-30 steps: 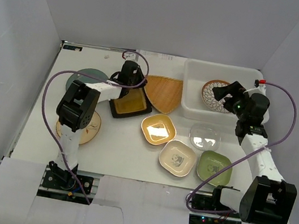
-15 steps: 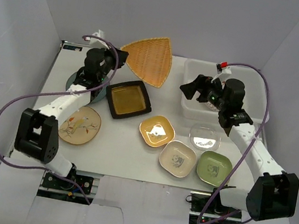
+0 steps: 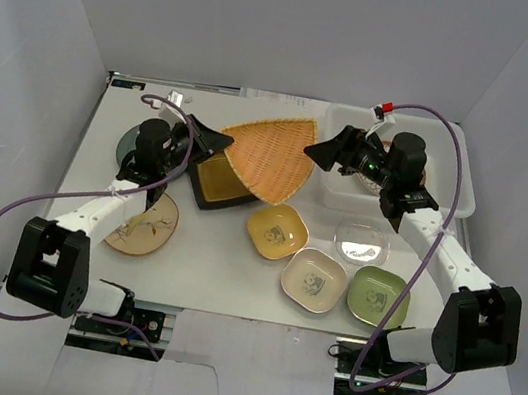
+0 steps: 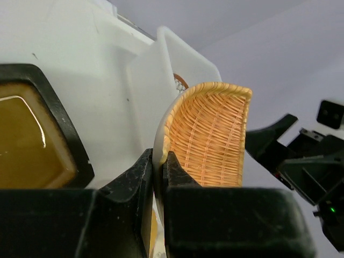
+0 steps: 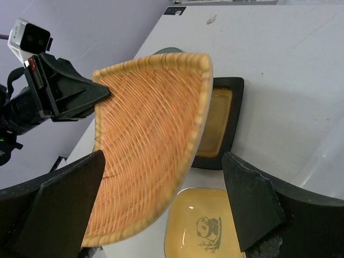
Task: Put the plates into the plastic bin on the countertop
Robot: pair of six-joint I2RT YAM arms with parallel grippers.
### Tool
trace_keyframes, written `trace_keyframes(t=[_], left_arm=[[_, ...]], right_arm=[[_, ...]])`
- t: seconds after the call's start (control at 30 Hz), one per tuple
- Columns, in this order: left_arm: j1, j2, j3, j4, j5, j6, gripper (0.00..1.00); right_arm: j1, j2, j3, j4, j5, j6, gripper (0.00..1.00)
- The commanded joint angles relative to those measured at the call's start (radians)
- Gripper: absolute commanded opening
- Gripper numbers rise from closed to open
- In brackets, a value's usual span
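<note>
My left gripper is shut on the rim of the woven fan tray and holds it tilted above the black-rimmed yellow plate. My right gripper stands open, facing the tray's far edge; I cannot tell whether it touches. The white plastic bin sits at the back right, with a patterned plate partly showing inside. On the countertop lie a teal round plate, a tan oval plate, yellow, cream and green squares and a clear glass dish.
White walls close in the countertop on three sides. The right arm reaches across the bin's front left corner. Purple cables loop beside both arms.
The left gripper lifted the woven tray off the countertop, raised it at the back, then brought it toward the middle. The right gripper left the bin and turned toward the tray.
</note>
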Motion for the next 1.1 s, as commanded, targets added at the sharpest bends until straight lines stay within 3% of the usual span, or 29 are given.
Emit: trace_keyframes(t=[0.0, 0.07, 0.1, 0.17, 0.27, 0.3, 0.33, 0.37, 0.43, 0.47, 0.53, 0.6, 0.7, 0.9, 1.07], left_arm=[[-0.014, -0.095, -0.016, 0.133, 0.116, -0.083, 0.0], [-0.019, -0.113, -0.031, 0.162, 0.149, -0.091, 0.0], [-0.019, -0.119, -0.048, 0.174, 0.16, -0.094, 0.0], [-0.019, -0.136, -0.058, 0.176, 0.173, -0.094, 0.0], [-0.019, -0.142, -0.059, 0.164, 0.183, -0.091, 0.0], [-0.019, -0.142, -0.064, 0.164, 0.191, -0.088, 0.0], [-0.019, -0.142, -0.065, 0.164, 0.197, -0.086, 0.03], [-0.019, -0.148, -0.064, 0.13, 0.197, -0.062, 0.19], [-0.019, -0.167, -0.038, 0.022, 0.129, 0.002, 0.42], [-0.019, -0.177, -0.024, -0.126, 0.081, 0.045, 0.63], [-0.017, -0.21, 0.007, -0.273, -0.126, 0.156, 0.74], [-0.017, -0.227, 0.005, -0.411, -0.246, 0.193, 0.77], [-0.014, -0.231, -0.045, -0.439, -0.377, 0.199, 0.77], [-0.014, -0.165, -0.117, -0.425, -0.462, 0.191, 0.79], [-0.008, -0.072, -0.165, -0.309, -0.455, 0.168, 0.79]], right_arm=[[0.007, 0.034, 0.001, 0.103, -0.053, 0.083, 0.96], [0.012, 0.037, -0.012, 0.118, -0.033, 0.098, 1.0], [0.012, 0.037, -0.016, 0.117, -0.024, 0.109, 0.91], [0.012, 0.034, -0.012, 0.117, 0.002, 0.112, 0.86], [0.012, 0.04, 0.005, 0.096, 0.004, 0.106, 0.54], [0.012, 0.04, 0.013, 0.094, 0.007, 0.106, 0.3], [0.01, 0.037, 0.014, 0.091, 0.015, 0.11, 0.14], [0.006, 0.028, 0.014, 0.091, 0.033, 0.113, 0.08], [-0.026, 0.006, 0.017, 0.091, 0.048, 0.115, 0.08], [-0.046, 0.002, 0.022, 0.091, 0.051, 0.129, 0.08], [-0.127, -0.004, 0.046, 0.091, 0.048, 0.152, 0.08], [-0.187, -0.004, 0.07, 0.091, 0.032, 0.187, 0.08], [-0.356, 0.003, 0.093, 0.088, 0.041, 0.238, 0.08], [-0.531, 0.069, -0.008, 0.091, 0.179, 0.305, 0.08], [-0.556, 0.161, 0.013, 0.085, 0.265, 0.314, 0.08]])
